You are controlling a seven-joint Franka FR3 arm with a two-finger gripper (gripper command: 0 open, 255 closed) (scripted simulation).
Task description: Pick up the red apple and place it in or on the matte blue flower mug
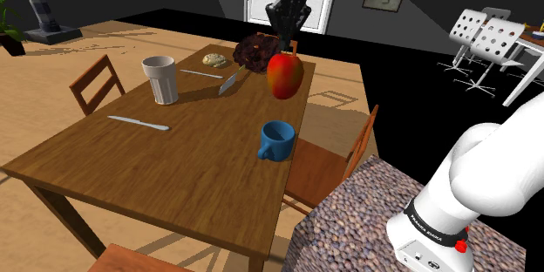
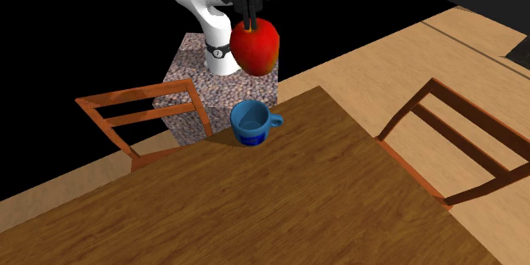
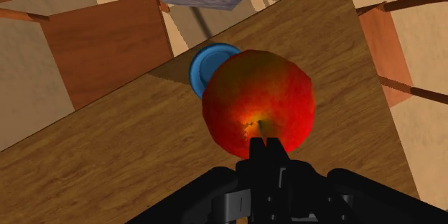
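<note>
One red apple, shading to yellow-orange on one side, hangs in the air above the wooden surface. The black end effector pinches it at the stem end, and in the wrist view its two fingers sit nearly together against the fruit.

One blue mug stands upright on the surface near the edge closest to the speckled stand, with its handle toward the shoulder view's left. The apple is clear of the mug and higher than it. In the shoulder view it lies farther away than the mug, and in the wrist view it covers part of the mug's rim.

In the shoulder view, one white ribbed cup stands far left on the surface. One silver knife lies nearer on the left, and a second slim utensil lies beyond the cup. One pale lumpy item and one dark brown cluster sit at the far end.

Four wooden chairs show around the surface: one on the left, one on the right, one at the near edge and one at the far end. Three white chairs stand far right.
</note>
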